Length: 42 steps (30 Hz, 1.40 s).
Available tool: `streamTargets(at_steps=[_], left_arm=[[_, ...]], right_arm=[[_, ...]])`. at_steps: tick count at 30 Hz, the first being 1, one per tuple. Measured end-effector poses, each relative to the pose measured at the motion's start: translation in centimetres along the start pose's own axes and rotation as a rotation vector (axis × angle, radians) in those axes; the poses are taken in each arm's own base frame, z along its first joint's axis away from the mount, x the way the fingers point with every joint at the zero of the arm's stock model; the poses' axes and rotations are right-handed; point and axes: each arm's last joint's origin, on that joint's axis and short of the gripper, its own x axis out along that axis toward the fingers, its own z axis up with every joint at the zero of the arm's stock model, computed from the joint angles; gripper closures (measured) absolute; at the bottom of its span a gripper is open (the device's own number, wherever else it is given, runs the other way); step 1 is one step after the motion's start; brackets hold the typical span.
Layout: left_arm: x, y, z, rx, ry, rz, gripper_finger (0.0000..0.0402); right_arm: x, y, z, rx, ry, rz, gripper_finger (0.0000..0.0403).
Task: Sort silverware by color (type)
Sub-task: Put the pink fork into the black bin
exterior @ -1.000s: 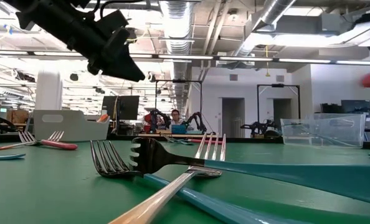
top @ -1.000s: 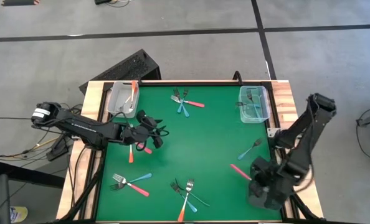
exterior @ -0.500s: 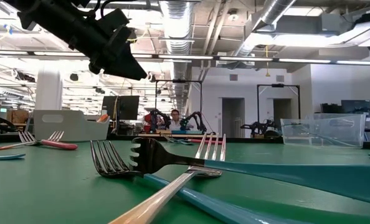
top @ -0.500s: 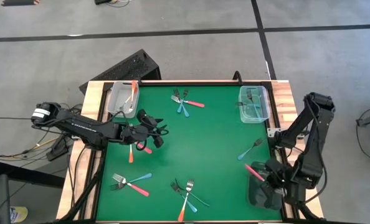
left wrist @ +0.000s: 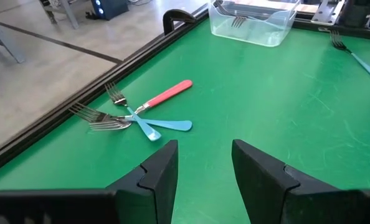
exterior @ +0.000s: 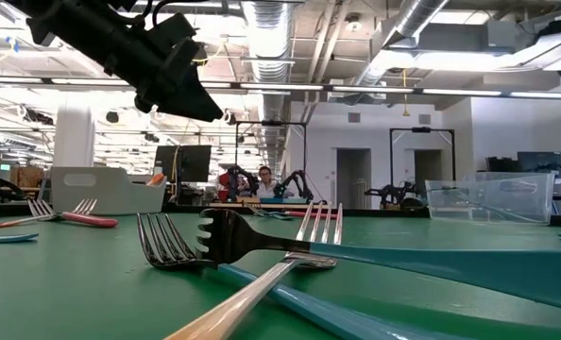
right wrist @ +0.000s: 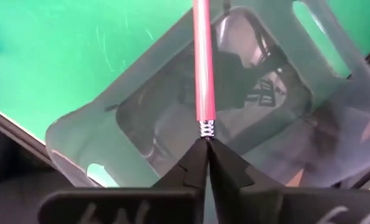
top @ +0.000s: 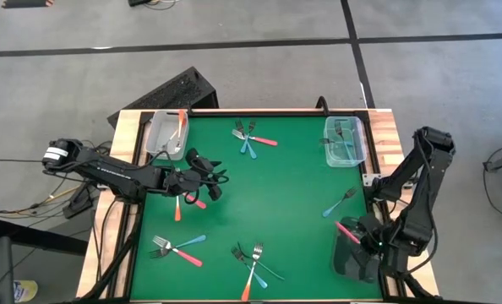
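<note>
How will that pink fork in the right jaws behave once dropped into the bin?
Probably stiff: the pink fork sticks out straight from the right gripper, no sag. Likely light, given its slim handle. Held only by its metal end, it may pivot or slip, and could clatter in the clear bin below.

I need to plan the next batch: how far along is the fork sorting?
Early stage. Done: the clear left bin holds an orange-handled fork, and the clear right bin holds a few forks. In hand: the right tool grips a pink-red-handled fork over the dark corner bin. The left tool hangs open mid-table. Left: roughly a dozen forks scattered on the green mat.
</note>
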Motion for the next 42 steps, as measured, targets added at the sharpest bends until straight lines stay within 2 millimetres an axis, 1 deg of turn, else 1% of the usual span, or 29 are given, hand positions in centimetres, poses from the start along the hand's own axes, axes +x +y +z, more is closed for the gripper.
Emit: streamTargets(at_steps=[6,11,16,20,23,26,30,34,42], left_arm=[[0.0,-0.1,0.0,-0.004,0.008,-0.025,0.0262],[0.0,-0.1,0.0,-0.02,0.008,-0.025,0.0262],[0.0,-0.2,0.0,-0.032,0.007,-0.045,0.0262],[0.0,-0.3,0.2,-0.046,-0.004,-0.073,0.0262],[0.0,-0.4,0.3,-0.049,-0.002,-0.096,0.0262],[0.0,-0.4,0.2,-0.047,0.002,-0.105,0.0262],[-0.2,-0.8,0.0,-0.032,0.01,-0.119,0.0262],[-0.4,-1.0,-0.3,0.005,0.029,-0.129,0.0262],[-0.4,-0.9,-0.4,0.017,0.029,-0.097,0.0262]], right_arm=[[0.8,0.4,-0.4,-0.026,-0.015,-0.023,0.0311],[0.8,0.8,-0.6,-0.019,-0.009,0.029,0.0266],[0.8,1.1,-0.2,-0.028,-0.085,0.081,0.0239],[0.9,1.5,0.5,-0.06,-0.182,0.123,0.0236],[1.0,1.8,1.5,-0.08,-0.261,0.12,0.0239],[1.2,1.9,2.8,-0.049,-0.305,0.061,0.0245],[2.1,2.3,3.9,-0.011,-0.264,-0.039,0.0256],[3.1,3.1,3.8,-0.012,-0.171,-0.073,0.0262],[4.8,3.5,3.2,-0.034,-0.169,-0.146,0.0255]])
